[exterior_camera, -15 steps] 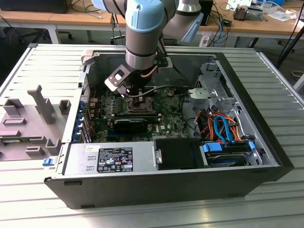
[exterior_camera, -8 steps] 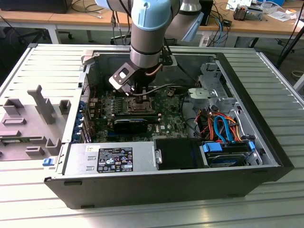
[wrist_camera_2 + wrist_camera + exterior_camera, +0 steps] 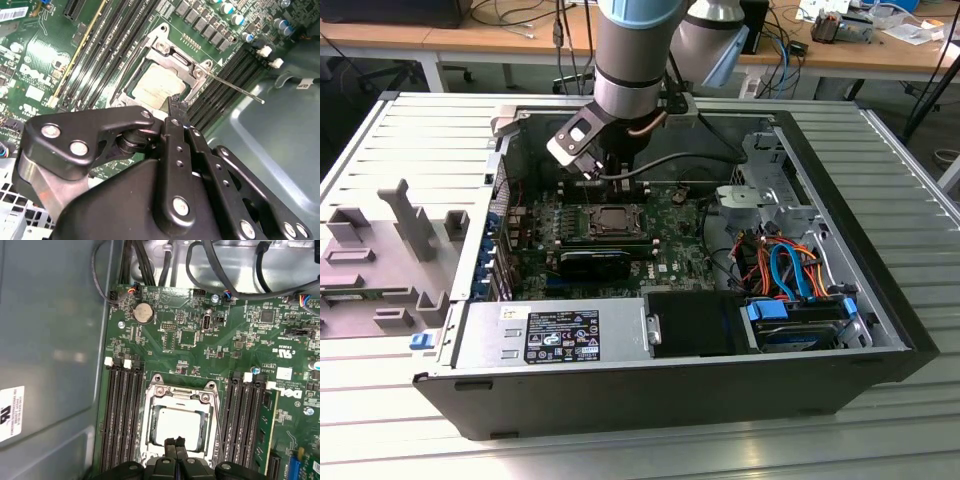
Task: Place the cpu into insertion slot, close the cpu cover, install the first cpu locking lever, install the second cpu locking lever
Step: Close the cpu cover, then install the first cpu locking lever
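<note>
So the cpu [image 3: 181, 424] is sitting flat in the insertion slot [image 3: 155, 427], silver top facing up, square to the recess as far as I can tell. That step is looking done.

The cpu cover [image 3: 182, 399] is lying down around the chip, with the chip showing through its window, so I'm calling that one done too. I can't swear it's fully seated.

The levers are where I'm thinking the work is left. In the second wrist view one thin locking lever [image 3: 235, 89] is sticking out free over the memory slots, not tucked under anything. I'm not managing to pick out the second lever with any confidence.

My gripper [image 3: 175, 442] is hanging right over the near edge of the socket. The two fingertips are pinched together and I'm not seeing anything caught between them. Whether the tips are actually touching the cover, I can't tell.

Here's what I'm counting:
- One cpu, one slot, one cover.
- One lever for sure.
- Two banks of long black memory slots [image 3: 122, 410], one on each side of the socket.
- One round coin cell battery [image 3: 144, 313] further up the green motherboard [image 3: 200, 340].

Zooming out to the exterior view, the board is lying inside one open computer case [image 3: 620, 390], and my arm [image 3: 635, 60] is reaching down into it from above.
</note>
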You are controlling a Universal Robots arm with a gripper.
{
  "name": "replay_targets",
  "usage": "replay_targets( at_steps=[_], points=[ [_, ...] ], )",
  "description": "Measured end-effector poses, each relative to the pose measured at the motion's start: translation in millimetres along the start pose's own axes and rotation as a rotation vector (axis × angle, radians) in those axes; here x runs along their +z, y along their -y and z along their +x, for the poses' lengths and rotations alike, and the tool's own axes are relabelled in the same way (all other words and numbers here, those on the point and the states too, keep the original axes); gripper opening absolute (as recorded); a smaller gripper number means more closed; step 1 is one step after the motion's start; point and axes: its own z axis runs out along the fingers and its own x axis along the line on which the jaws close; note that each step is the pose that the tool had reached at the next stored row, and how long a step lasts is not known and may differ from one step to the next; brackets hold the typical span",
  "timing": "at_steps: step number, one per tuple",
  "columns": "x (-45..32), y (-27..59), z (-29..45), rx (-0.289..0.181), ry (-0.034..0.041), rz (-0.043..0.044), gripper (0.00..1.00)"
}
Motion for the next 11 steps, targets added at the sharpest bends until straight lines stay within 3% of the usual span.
replay_targets(
  at_steps=[11],
  points=[
    [-0.1, 0.0, 0.0, -0.001, -0.0004, 0.0002, 0.11]
  ],
)
